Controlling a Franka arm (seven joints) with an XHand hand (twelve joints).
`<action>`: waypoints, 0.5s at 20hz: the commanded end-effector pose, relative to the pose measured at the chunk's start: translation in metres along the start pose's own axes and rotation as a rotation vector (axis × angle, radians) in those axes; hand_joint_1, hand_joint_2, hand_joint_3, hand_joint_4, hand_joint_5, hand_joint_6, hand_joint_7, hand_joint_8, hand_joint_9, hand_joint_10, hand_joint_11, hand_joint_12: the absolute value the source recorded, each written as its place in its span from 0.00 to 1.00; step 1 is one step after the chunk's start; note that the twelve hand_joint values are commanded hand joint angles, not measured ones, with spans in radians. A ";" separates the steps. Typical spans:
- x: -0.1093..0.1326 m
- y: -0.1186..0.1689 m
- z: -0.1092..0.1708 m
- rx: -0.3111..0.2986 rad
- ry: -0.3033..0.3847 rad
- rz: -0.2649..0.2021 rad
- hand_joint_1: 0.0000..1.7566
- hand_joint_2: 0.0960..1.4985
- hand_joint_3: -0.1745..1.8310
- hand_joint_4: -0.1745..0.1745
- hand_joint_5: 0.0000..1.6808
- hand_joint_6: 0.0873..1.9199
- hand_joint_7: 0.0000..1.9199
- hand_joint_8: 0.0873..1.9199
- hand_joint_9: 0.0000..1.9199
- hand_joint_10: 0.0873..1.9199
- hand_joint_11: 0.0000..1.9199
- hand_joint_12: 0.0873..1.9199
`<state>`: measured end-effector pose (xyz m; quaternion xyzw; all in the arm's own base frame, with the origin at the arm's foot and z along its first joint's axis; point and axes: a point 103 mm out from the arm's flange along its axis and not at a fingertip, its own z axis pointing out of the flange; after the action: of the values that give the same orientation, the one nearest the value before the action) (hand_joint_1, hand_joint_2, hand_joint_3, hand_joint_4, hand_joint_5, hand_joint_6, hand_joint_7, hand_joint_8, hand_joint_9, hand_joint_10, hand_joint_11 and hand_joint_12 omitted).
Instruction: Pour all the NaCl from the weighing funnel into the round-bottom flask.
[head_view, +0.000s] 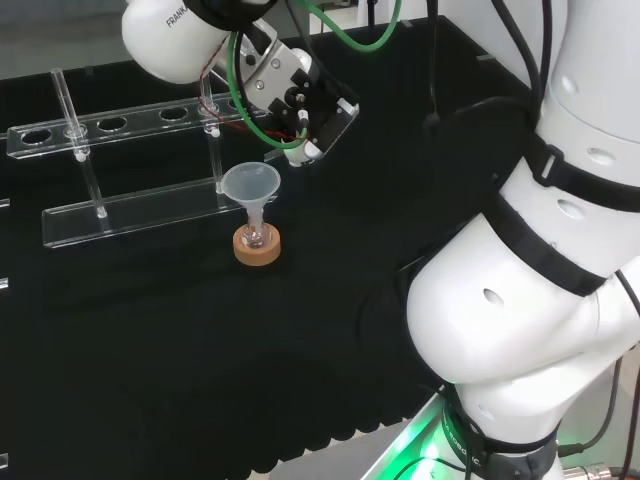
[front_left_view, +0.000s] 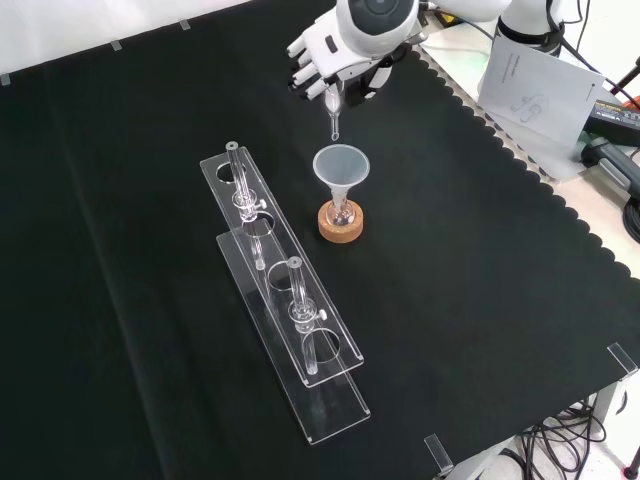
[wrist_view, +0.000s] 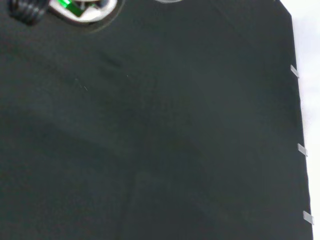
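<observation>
— So, where's the hand (front_left_view: 318, 52)?
— Top centre of the front view, fingers curled round the weighing funnel (front_left_view: 333, 112), stem pointing down.
— And the flask (front_left_view: 342, 213)?
— Just below, mid-frame, on a cork ring (front_left_view: 341, 226), a clear funnel (front_left_view: 341, 166) in its neck.

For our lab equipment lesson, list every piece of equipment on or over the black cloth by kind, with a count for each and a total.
Clear racks: 1
Funnels set in a flask: 1
Flasks: 1
Cork ring stands: 1
Weighing funnels held in the hand: 1
Total: 5
</observation>
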<state>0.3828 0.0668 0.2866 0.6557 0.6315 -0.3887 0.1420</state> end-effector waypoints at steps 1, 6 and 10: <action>0.021 -0.001 -0.008 -0.006 -0.079 -0.027 0.62 0.44 0.39 1.00 0.71 0.39 0.33 0.31 0.53 0.14 0.42 0.52; 0.022 -0.001 -0.013 -0.018 -0.082 -0.023 0.62 0.44 0.39 1.00 0.71 0.39 0.33 0.31 0.53 0.14 0.41 0.52; 0.024 -0.001 -0.013 -0.016 -0.096 -0.025 0.62 0.44 0.39 1.00 0.71 0.39 0.33 0.31 0.53 0.14 0.41 0.52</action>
<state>0.3827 0.0896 0.2789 0.6313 0.6376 -0.4099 0.1637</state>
